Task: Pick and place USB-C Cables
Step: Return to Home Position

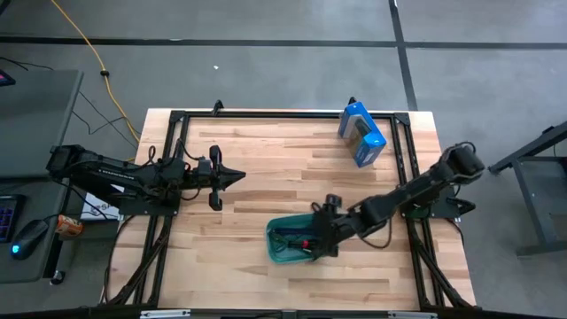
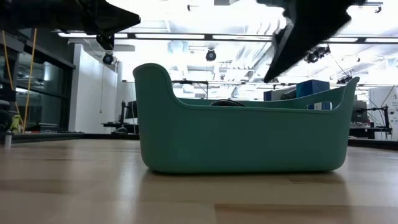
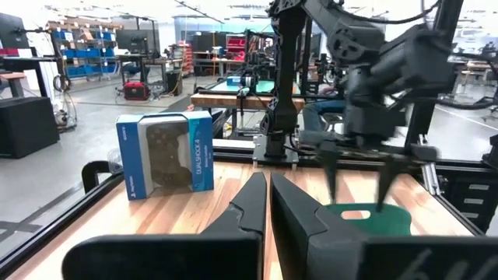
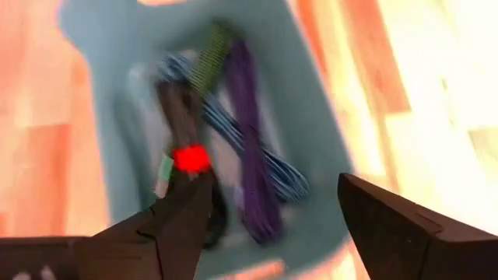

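Well to the left of the teal tub (image 1: 282, 254), the left end effector (image 1: 239, 176) hangs over the bare wooden surface (image 1: 266, 146). Its own wrist view shows its fingers (image 3: 250, 204) narrowed to a thin slit, holding nothing. The right end effector (image 1: 321, 232) hovers over the tub's right end, its jaws spread wide and empty in its wrist view.

The cables (image 4: 249, 132) lie inside the tub. Only the right wrist view separates them: green, purple, blue-striped, and a dark one with a red tag. In the low view the tub's wall (image 2: 242, 140) hides most of them. Beyond the tub to the right stands a blue box (image 1: 361, 133). The left wrist view shows a game controller pictured on it and "DUALSHOCK 4" printed along its side.
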`<action>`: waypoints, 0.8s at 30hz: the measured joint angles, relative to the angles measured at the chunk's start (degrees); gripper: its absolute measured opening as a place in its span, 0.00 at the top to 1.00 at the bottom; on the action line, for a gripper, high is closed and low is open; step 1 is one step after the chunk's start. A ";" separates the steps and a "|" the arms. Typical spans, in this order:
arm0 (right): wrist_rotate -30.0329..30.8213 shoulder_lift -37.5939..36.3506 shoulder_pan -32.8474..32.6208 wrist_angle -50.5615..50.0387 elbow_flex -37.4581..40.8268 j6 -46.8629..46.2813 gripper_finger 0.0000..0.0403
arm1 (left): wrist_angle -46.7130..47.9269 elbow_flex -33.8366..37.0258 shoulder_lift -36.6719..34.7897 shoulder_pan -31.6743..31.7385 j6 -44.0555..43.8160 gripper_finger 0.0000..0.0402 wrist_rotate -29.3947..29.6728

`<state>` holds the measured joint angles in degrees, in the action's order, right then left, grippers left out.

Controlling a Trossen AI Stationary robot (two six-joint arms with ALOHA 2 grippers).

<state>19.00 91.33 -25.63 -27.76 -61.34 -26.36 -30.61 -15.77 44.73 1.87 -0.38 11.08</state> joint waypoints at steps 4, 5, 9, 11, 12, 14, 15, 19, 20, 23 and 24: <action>2.26 -7.22 0.29 3.83 7.76 -2.54 0.33 | 0.00 0.00 0.00 -0.01 0.01 1.00 0.01; 2.74 -9.18 0.48 6.54 9.61 -1.97 0.33 | 0.00 0.00 0.00 0.00 0.10 1.00 0.01; 3.43 -16.30 2.31 21.18 17.22 5.62 0.33 | -0.09 0.00 -0.02 0.00 0.13 1.00 0.01; 3.47 -18.99 4.10 29.59 21.03 11.00 0.33 | -0.15 0.00 -0.02 -0.02 0.13 1.00 0.01; 3.45 -19.94 5.26 33.58 22.76 13.63 0.33 | -0.13 0.00 -0.02 -0.02 0.13 1.00 0.01; 3.10 -21.47 8.01 40.41 25.87 18.34 0.33 | -0.15 0.00 -0.02 -0.01 0.13 1.00 0.01; 2.60 -21.90 9.74 43.43 27.01 20.40 0.33 | -0.12 0.00 -0.01 0.00 0.13 1.00 0.01; -1.58 -24.00 17.19 48.65 28.40 25.12 0.33 | -0.04 0.00 0.00 0.00 0.74 1.00 0.03; -2.97 -24.69 19.13 48.55 28.15 25.29 0.33 | -0.04 -0.01 -0.01 -0.01 1.07 1.00 0.02; -8.47 -26.57 24.07 49.36 26.89 24.81 0.33 | -0.02 -0.01 0.00 -0.01 1.17 1.00 0.01; -10.24 -27.31 25.26 49.28 26.79 24.49 0.33 | -0.02 -0.02 -0.02 -0.02 1.06 1.00 0.01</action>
<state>8.76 64.03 -0.37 21.52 -34.54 -1.88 -30.63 -15.79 44.71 1.85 0.68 11.09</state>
